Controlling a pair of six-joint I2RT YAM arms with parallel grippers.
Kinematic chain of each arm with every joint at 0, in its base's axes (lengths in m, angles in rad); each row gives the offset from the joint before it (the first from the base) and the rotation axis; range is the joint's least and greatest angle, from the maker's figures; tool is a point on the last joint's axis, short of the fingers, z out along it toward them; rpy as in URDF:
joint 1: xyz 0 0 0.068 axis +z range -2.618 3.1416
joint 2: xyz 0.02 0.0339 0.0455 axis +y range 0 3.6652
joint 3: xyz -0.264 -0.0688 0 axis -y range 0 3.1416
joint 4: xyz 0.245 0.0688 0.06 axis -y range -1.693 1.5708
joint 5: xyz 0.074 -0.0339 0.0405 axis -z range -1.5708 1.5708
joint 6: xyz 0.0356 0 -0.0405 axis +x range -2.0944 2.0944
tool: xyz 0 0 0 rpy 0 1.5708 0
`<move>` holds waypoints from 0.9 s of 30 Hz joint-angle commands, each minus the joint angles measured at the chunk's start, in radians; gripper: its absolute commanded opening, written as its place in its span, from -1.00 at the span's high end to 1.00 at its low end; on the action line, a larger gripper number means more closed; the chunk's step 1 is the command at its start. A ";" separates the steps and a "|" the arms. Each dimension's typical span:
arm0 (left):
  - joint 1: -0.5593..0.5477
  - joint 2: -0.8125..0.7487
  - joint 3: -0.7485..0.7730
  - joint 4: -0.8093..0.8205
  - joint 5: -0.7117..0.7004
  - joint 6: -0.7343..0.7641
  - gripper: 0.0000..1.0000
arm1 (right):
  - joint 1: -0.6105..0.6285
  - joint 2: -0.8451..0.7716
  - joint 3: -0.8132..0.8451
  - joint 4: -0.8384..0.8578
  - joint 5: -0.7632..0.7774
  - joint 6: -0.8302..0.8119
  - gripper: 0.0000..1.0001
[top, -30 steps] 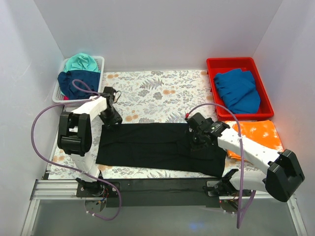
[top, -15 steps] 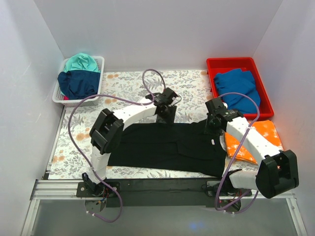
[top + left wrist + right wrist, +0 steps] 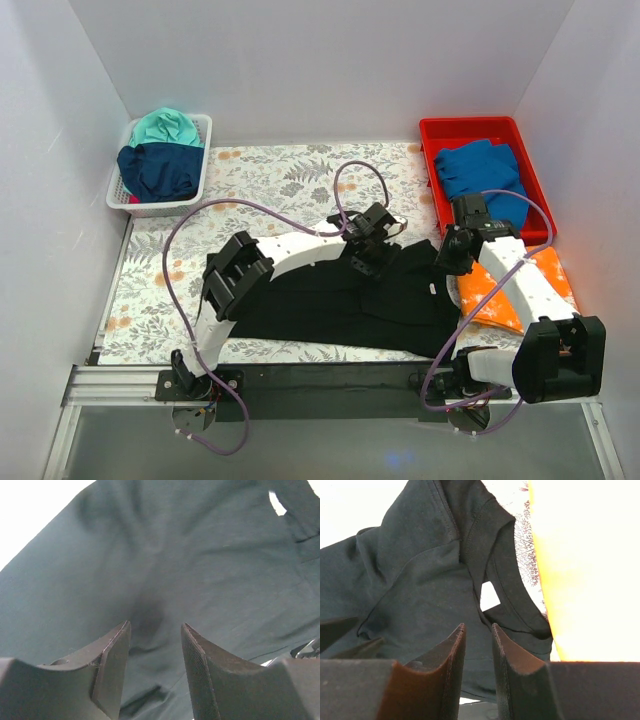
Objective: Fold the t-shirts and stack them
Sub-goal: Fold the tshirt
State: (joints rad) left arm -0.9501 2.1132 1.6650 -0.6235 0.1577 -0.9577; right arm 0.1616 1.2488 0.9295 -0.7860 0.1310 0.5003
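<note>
I am reaching my left arm across the counter (image 3: 290,185), which is showing a flower-and-fern printed cloth, and am holding my left end effector (image 3: 362,264) over the middle of the black t-shirt (image 3: 320,306). The shirt is lying lengthwise along the near half of the counter, rumpled and partly doubled over at its right end. In the left wrist view this end effector (image 3: 155,625) is partly open over the black cloth: the fingers (image 3: 112,665) are standing a little apart and creases are converging on a dark pucker at their tips. I am holding my right end effector (image 3: 447,262) at the far right edge of the same shirt, just beside the orange t-shirt (image 3: 488,300), which is lying flat on the counter to the right and touching the black one. In the right wrist view the right end effector (image 3: 477,627) is showing its fingers drawn close with only a narrow slot between them; I cannot tell whether any cloth is caught there. Beyond them the collar is lying open with its white label (image 3: 490,597) facing up. A blue t-shirt (image 3: 490,175) is sitting in the red bin (image 3: 430,135) at the far right. A teal t-shirt (image 3: 165,125) and a navy t-shirt (image 3: 155,170) are sitting heaped in the white basket (image 3: 205,125) at the far left.
</note>
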 commanded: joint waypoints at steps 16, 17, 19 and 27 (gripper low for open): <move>0.227 0.435 0.397 -0.344 -0.385 -0.219 0.13 | -0.031 -0.042 0.003 -0.002 -0.074 -0.039 0.34; 0.266 0.439 0.410 -0.363 -0.373 -0.275 0.13 | -0.033 -0.042 0.011 -0.004 -0.073 -0.039 0.35; 0.381 0.461 0.470 -0.386 -0.356 -0.335 0.13 | -0.033 -0.040 0.022 -0.004 -0.065 -0.040 0.35; 0.586 0.568 0.745 -0.215 -0.179 -0.359 0.08 | -0.031 -0.005 0.106 -0.005 -0.079 -0.072 0.35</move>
State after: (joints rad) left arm -0.3679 2.6015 2.4039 -0.8406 -0.0345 -1.3243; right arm 0.1329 1.2358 0.9707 -0.7914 0.0673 0.4580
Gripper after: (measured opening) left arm 0.453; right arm 0.326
